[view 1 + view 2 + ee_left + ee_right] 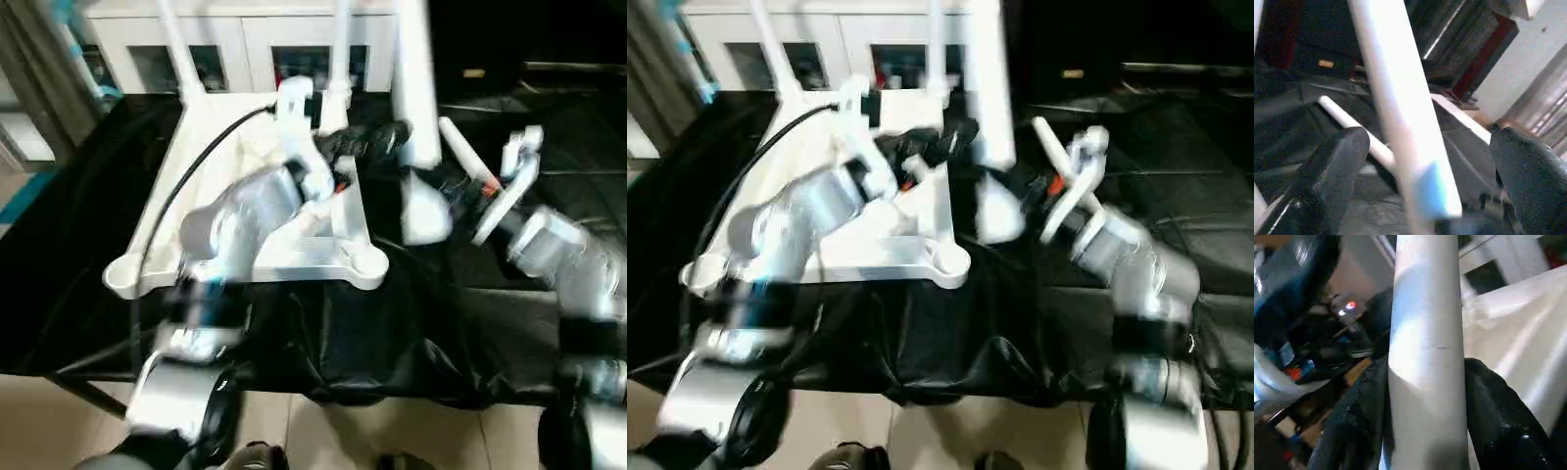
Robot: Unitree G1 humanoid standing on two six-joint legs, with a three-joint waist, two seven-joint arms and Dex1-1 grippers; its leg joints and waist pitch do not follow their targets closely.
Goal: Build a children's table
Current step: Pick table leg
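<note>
The black-draped table (59, 255) carries the children's table top (323, 257) upside down, ribbed side up, left of centre. Its long axis runs from near to far. Two legs (174, 44) already stand in the far corner sockets, and the two near sockets look bare.

The step in hand seems to be seating a third leg (416, 88). This leg stands close to upright just right of the top. Its long axis runs top to bottom of the scene, leaning a little, with the broader end low over the cloth. It is beside the near right socket (367, 266), not over it. A fourth leg (1347, 120) lies on the cloth further right, pointing far-left to near-right.

To do this well, I would first carry the low end left and nearer until it sits squarely over the near right socket. The tube should then be brought truly upright, matching the two standing legs, before any push goes down. A tilted entry would likely jam on the socket rim or shove the light top across the cloth.

The right claw (1427, 382) is clamped on the leg, a finger on each side. The left claw (1425, 161) reaches across the top with its fingers (1332, 166) spread wide, straddling the same tube without touching it. It could close higher up to steady the leg, or press on the top to hold it in place
</note>
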